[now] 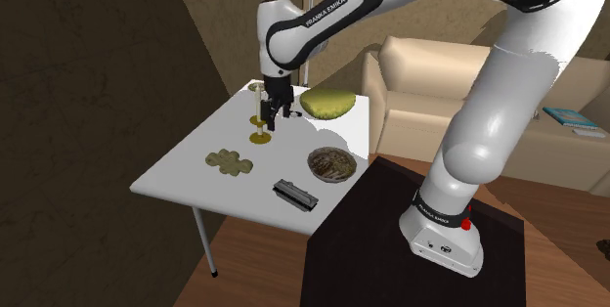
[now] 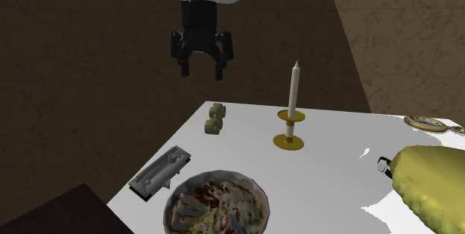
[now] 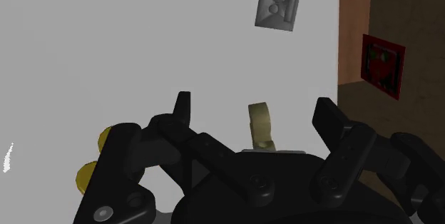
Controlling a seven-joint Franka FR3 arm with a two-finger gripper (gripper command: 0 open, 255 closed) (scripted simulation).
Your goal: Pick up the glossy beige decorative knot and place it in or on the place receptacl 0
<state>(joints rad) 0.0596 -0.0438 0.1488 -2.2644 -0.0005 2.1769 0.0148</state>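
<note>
Beige knot (image 3: 261, 124) lies on white surface (image 2: 246, 134), seen betw. the two fingers (image 3: 334, 128) in wrist view, below them and untouched. Fingers spread wide, nothing held. In 2nd ext. view knot sits near surface's far-left edge, beyond grey flat obj. (image 2: 159, 171), candle (image 2: 296, 87) off to view's right. Arm (image 1: 489, 109) arcs from stand (image 1: 362, 241) up & left in shoulder view, hand pointing straight down, well above surface.
</note>
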